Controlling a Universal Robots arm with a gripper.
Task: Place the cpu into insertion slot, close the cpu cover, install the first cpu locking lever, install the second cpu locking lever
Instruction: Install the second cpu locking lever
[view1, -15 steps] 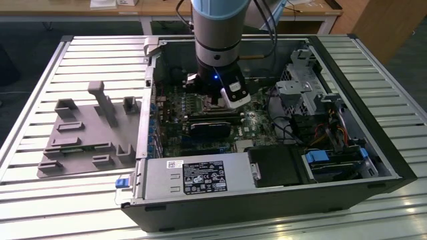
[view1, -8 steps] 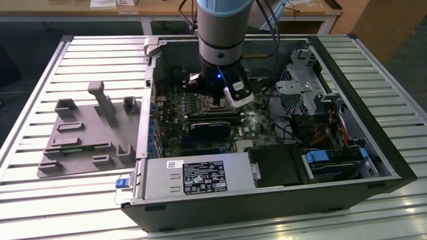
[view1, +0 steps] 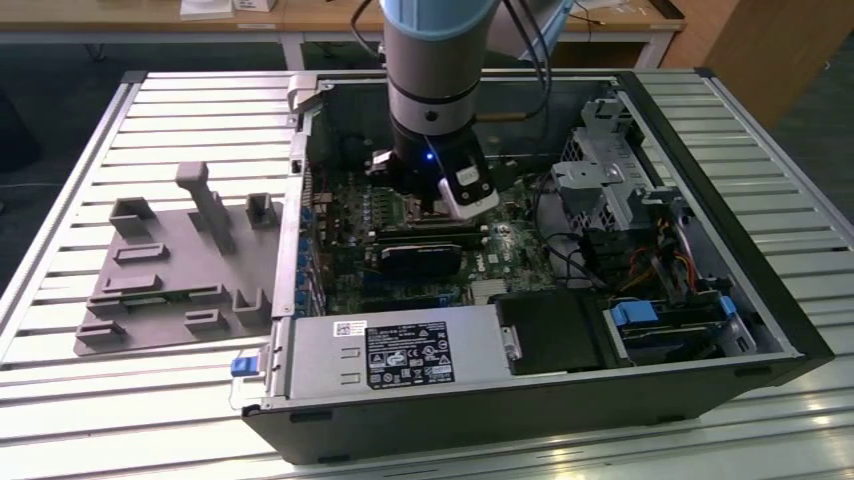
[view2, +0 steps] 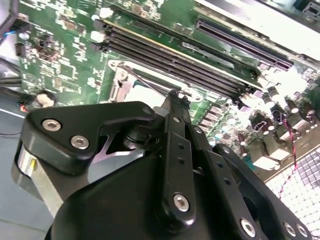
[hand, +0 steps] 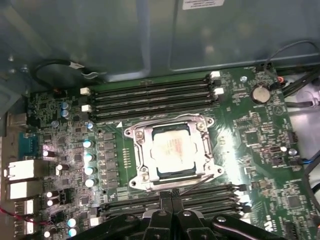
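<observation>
In the first wrist view the cpu (hand: 172, 150) lies silvery and flat in the insertion slot (hand: 210, 172) on the green motherboard. The cpu cover (hand: 141, 150) is folded down as a metal frame around it. A thin locking lever (hand: 200, 181) runs along the socket edge nearest my gripper (hand: 171, 199). The black fingers (hand: 165, 202) are pressed together, their tips at that edge. I cannot tell whether they touch the rod. The second wrist view shows the gripper (view2: 173, 95) over the socket's corner, with a lever rod (view2: 147, 80) leading up to it. In the exterior view the gripper (view1: 430, 205) reaches down into the open computer case.
Long black memory slots (hand: 150, 95) flank the socket on two sides. A black card (view1: 420, 258) lies just in front of the gripper, with the power supply (view1: 387, 350) and case walls close by. A grey fixture (view1: 174, 270) sits on the slatted table at the exterior view's left.
</observation>
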